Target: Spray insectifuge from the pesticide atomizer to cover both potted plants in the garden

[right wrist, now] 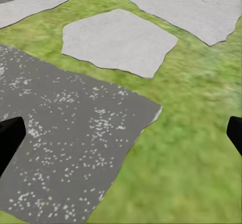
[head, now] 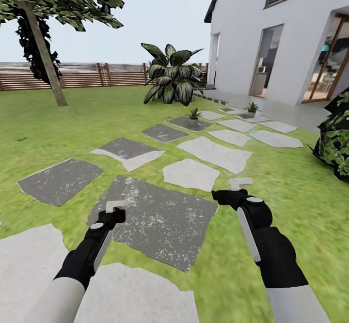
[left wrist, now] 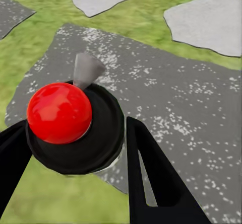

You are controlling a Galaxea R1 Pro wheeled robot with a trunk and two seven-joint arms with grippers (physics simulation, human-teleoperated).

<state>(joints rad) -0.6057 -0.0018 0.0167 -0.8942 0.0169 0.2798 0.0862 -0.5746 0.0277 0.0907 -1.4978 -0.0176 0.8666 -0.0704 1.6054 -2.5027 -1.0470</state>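
Observation:
Two small potted plants stand far ahead on the stone slabs, one on a dark slab and one nearer the house. In the left wrist view my left gripper is shut on the pesticide atomizer. From above the atomizer shows as a dark round body with a red knob and a grey nozzle. In the head view the left gripper hangs low over a dark speckled slab. My right gripper is open and holds nothing, its fingers spread wide in the right wrist view.
A big broad-leaved plant stands behind the pots. A tree and a brown slatted fence lie at the back left, a white house at the right, and a leafy bush at the right edge. Lawn and slabs lie between.

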